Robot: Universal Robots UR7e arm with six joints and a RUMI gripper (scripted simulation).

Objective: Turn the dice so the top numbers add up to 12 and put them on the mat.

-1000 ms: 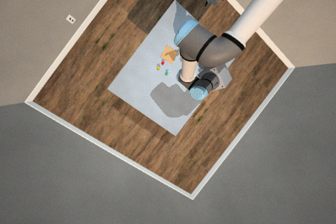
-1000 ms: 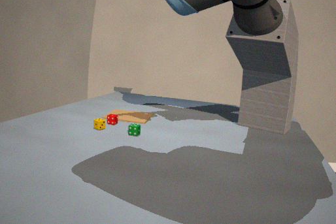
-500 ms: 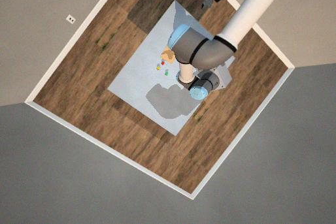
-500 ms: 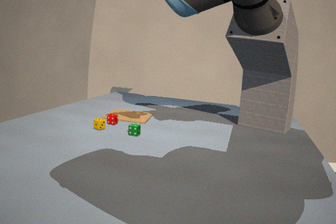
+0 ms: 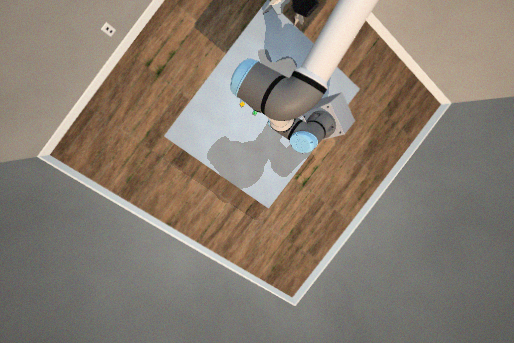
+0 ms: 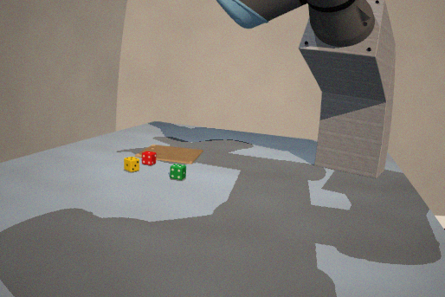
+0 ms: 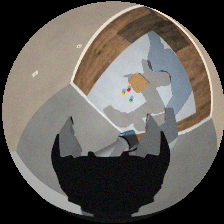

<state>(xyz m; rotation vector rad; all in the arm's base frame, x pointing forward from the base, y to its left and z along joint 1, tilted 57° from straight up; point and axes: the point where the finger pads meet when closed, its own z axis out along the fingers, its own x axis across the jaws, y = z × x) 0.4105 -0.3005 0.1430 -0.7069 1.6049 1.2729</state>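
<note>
From my station I saw the gripper [image 7: 111, 134] hanging high above the table [image 6: 268, 240], its jaws spread wide with nothing between them; through the wrist camera the two dark fingers framed the scene far below.

All three dice sat flat on the grey-blue table surface in the exterior view, toward the far left corner. The yellow die [image 6: 132, 164] stood farthest left, the red die [image 6: 149, 158] just beside it on the right and slightly farther back, and the green die [image 6: 177, 171] a little apart to the right and nearer the front edge. The tan mat [image 6: 173, 153] lay just behind them. The red die touched or sat right at the mat's near left edge, and I could not tell whether any part of it overlapped. The yellow and green dice were off the mat, on the bare table. I could not read the pips on the top faces.

The arm's grey pedestal [image 6: 381, 93] stood near the far right corner, and the arm's shadow spread broadly across the table.
</note>
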